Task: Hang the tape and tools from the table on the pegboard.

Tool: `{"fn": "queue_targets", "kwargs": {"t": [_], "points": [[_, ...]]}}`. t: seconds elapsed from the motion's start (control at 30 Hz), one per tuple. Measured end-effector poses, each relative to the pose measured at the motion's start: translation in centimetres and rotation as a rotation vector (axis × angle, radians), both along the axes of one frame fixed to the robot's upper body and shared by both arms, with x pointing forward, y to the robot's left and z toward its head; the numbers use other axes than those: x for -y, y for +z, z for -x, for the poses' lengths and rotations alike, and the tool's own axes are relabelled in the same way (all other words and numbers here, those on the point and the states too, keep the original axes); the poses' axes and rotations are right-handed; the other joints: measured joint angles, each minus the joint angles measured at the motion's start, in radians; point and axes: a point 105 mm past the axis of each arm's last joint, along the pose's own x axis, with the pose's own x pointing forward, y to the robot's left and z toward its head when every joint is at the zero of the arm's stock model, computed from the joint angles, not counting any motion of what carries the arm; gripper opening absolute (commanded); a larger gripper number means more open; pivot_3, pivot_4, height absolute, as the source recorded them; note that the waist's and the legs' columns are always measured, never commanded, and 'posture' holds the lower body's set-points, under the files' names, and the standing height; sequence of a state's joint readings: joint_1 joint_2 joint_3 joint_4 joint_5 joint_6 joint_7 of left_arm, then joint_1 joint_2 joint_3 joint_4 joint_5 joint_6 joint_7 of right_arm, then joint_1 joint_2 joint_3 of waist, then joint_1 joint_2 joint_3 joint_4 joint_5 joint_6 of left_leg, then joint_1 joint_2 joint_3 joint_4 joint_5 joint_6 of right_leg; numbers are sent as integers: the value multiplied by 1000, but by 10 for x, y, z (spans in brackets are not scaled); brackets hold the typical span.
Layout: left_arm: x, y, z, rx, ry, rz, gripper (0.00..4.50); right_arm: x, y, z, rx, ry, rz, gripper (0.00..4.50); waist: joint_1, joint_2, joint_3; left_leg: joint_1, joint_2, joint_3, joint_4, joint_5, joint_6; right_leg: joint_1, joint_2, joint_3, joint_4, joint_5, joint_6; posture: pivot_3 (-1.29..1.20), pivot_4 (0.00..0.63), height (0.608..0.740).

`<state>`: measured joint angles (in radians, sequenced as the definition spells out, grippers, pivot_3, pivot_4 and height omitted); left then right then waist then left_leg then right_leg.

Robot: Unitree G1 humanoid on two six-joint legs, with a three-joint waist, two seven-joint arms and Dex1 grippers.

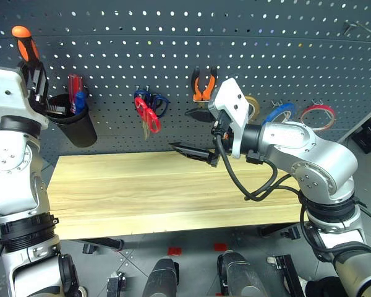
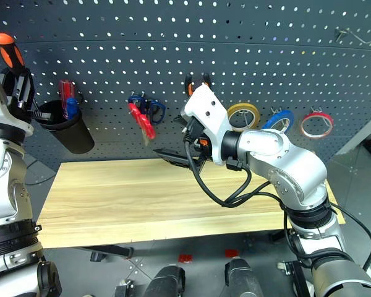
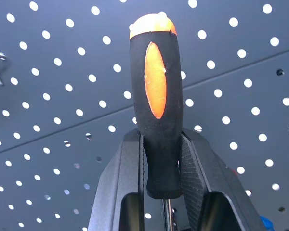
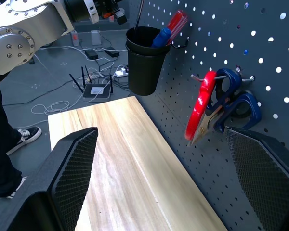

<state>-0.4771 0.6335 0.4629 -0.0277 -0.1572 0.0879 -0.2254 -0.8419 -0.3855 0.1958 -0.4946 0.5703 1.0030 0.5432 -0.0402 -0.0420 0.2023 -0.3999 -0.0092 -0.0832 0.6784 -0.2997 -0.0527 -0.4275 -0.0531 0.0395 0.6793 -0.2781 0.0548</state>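
left gripper (image 3: 164, 159) clamps screwdriver (image 1: 25, 42), axis upright | black cup (image 1: 74, 124) at 4 o'clock (likely holder) | right gripper (image 4: 164, 178) wide, empty

Both eye views look forward and down from the head onto the table (image 1: 173, 192) and pegboard (image 1: 173, 37) (nearly the same scene). The left wrist view faces the pegboard close up; the right wrist view looks along the table's back edge.
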Motion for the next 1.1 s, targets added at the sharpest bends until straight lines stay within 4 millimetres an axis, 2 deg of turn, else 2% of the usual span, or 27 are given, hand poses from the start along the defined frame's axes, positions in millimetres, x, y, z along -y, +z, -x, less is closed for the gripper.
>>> {"fn": "queue_targets", "kwargs": {"t": [0.07,0.2,0.33,0.53,0.6,0.7,0.8,0.83,1.03,1.1], "points": [[-4,-9,2,-8,14,24,1390,0,1,0,2,0,-2,4500,-5,0,-6,0,0,0,0,0,0,0,0,0,0,0,0,-18,116,740],[-12,-32,4,-63,29,78,2472,2,2,-1,5,-4,-10,4500,-14,-1,-11,0,0,0,0,0,0,0,0,0,1,0,0,-9,110,740],[-10,-34,5,-75,24,107,3672,2,3,0,12,0,-15,4500,-13,-3,-18,0,-1,0,0,0,0,0,-1,0,1,0,0,-11,103,740],[14,-26,3,-134,-56,276,3672,12,-6,-5,-2,-44,-44,4500,-9,-6,-41,0,-1,-2,1,0,0,2,0,0,1,0,0,19,84,740],[21,-22,3,-169,-29,276,3672,21,-12,-11,12,-106,-63,4500,-10,-6,-52,1,-2,-1,1,0,0,2,0,1,1,0,0,24,77,740],[44,-25,11,-219,-100,245,3672,38,-18,-23,50,-244,-104,4500,-13,-5,-68,2,-2,0,0,0,0,2,0,2,1,0,0,26,66,740],[60,-51,19,-320,-156,212,3672,56,-30,-31,70,-373,-140,4500,-14,0,-82,4,-2,1,-1,0,0,3,0,3,1,0,0,32,51,740],[62,-66,22,-361,-168,223,3672,63,-37,-33,81,-422,-151,4500,-13,2,-91,5,-2,2,-2,0,0,4,0,3,0,0,0,31,44,740],[47,-155,42,-557,-118,366,3672,110,-105,-38,153,-713,-105,4500,4,7,-126,14,-12,4,-3,-1,2,10,-1,7,0,0,0,38,9,740],[39,-182,51,-610,-74,402,3672,122,-126,-34,176,-770,-83,4500,12,8,-138,22,-12,5,-4,-3,4,20,-1,6,-4,0,0,47,0,740]]}}
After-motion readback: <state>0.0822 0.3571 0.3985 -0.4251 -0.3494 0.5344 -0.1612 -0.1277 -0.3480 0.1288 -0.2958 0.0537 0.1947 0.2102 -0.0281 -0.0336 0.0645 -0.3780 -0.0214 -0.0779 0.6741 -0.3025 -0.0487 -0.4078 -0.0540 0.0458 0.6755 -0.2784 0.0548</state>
